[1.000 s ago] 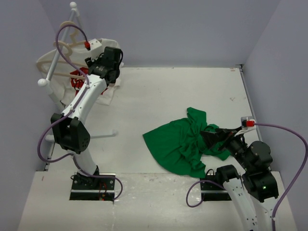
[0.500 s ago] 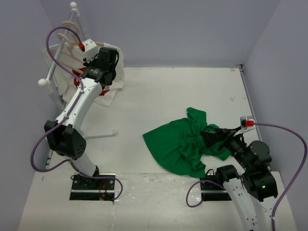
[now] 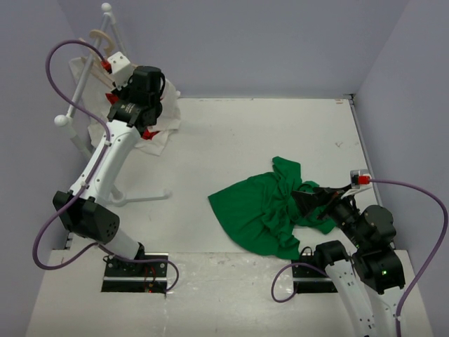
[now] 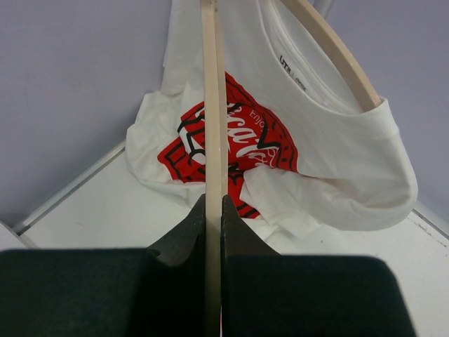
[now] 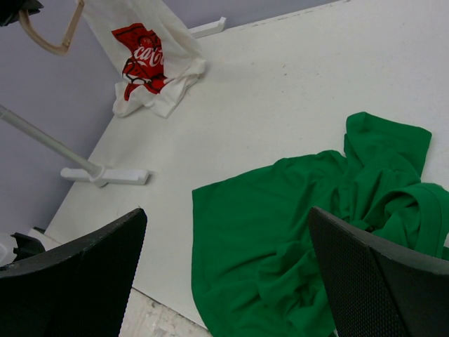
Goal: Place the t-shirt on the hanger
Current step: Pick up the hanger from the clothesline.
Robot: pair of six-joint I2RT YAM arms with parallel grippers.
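Note:
The green t-shirt lies crumpled on the table at the right; the right wrist view shows it below the jaws. My right gripper hovers open and empty over the shirt's right part. My left gripper is raised at the far left by the rack. Its jaws are shut on the thin beige bar of the hanger, which runs straight up from them. A curved beige piece of hanger shows at the top left of the right wrist view.
A white t-shirt with a red logo hangs on a second beige hanger, its hem resting on the table. The white rack pole and its foot stand at the left. Purple walls close in the table.
My left arm has swung left and further back toward the rack, carrying the hanger with it. The right arm and the green t-shirt have not moved.

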